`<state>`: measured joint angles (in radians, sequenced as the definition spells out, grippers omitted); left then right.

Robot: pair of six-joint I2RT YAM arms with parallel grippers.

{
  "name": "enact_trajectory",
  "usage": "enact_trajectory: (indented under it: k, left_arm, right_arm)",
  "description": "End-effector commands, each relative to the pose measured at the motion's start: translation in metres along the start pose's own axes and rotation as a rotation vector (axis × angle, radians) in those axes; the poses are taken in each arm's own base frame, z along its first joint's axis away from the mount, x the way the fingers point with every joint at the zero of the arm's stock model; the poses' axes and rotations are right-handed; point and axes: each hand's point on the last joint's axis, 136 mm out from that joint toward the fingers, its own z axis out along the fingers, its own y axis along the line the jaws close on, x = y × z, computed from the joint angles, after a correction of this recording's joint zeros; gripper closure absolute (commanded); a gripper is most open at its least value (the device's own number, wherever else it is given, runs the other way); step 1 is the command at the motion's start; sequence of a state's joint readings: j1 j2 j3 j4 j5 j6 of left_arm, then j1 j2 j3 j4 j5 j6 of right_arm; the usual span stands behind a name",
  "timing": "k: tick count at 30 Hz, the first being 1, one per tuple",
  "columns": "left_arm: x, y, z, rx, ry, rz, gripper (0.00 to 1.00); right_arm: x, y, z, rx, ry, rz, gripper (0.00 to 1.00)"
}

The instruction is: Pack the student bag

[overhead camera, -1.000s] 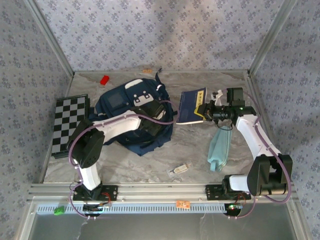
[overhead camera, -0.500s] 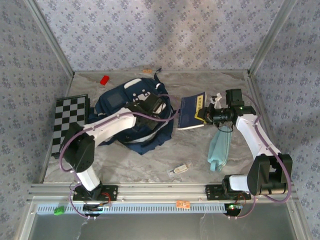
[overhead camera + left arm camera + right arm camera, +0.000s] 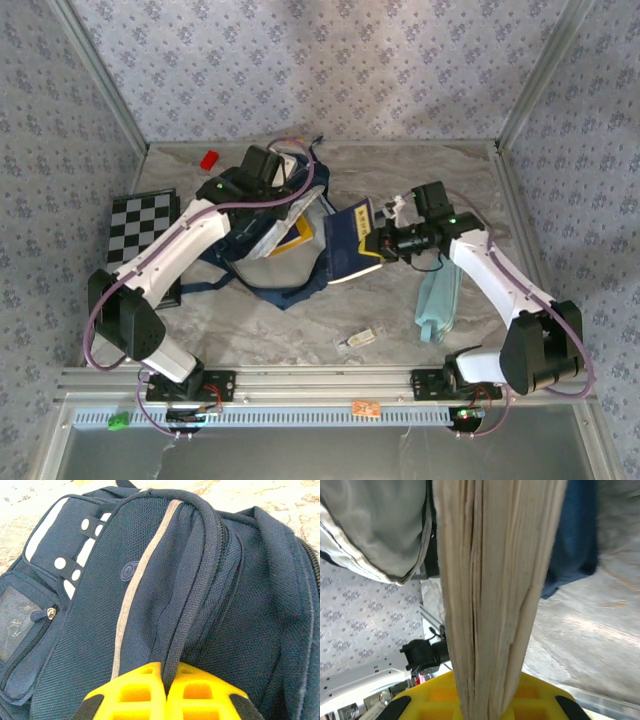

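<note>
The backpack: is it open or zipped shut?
Open. The student bag gapes wide with its pale inside showing, and the left gripper pinches a navy fold of it.

Black-and-white checkerboard [image 3: 130, 235] lies flat at the table's left edge. Small red block [image 3: 209, 159] in the far-left corner. Blue book [image 3: 350, 238] mid-table, tipped up, pale page edges. Teal cloth [image 3: 437, 300] crumpled on the right. Small clear item [image 3: 358, 339] near the front, left of the cloth. Green piece [image 3: 119, 421] and orange tag [image 3: 365, 407] on the front rail. Marbled tabletop [image 3: 250, 330].
</note>
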<state>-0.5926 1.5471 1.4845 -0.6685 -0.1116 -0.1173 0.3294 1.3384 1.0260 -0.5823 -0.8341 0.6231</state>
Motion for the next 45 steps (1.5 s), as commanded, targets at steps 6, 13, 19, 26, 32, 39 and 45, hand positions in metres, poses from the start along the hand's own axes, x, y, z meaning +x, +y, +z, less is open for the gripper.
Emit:
enact_trajectory:
  k: [6,13,19,26,32,39,45]
  left_arm:
    - [-0.057,-0.018,-0.046,0.124,-0.21,-0.057,1.0]
    - [-0.056,-0.017,-0.045,0.143,-0.213,-0.124,1.0]
    - [-0.054,-0.017,-0.046,0.165,-0.226,-0.144,1.0]
    - [-0.051,-0.017,-0.046,0.178,-0.219,-0.148,1.0]
    - [-0.047,-0.018,-0.043,0.186,-0.209,-0.154,1.0]
    - [-0.047,-0.02,-0.039,0.196,-0.203,-0.168,1.0]
    - [-0.049,-0.022,-0.043,0.212,-0.206,-0.156,1.0]
  right_arm:
    - [-0.035,0.044,0.076,-0.064,-0.011,-0.103,1.0]
    - [-0.063,0.046,0.144,0.006,0.002,-0.166,0.97]
    - [-0.087,0.016,0.171,0.083,-0.024,-0.161,0.71]
    - [-0.086,-0.019,0.127,0.346,-0.157,-0.197,0.4]
    - [-0.038,-0.026,0.117,0.349,-0.065,-0.194,0.48]
    - [0.009,-0.037,0.149,0.342,0.012,-0.192,0.71]
    - [-0.004,-0.052,0.166,0.389,-0.017,-0.208,0.86]
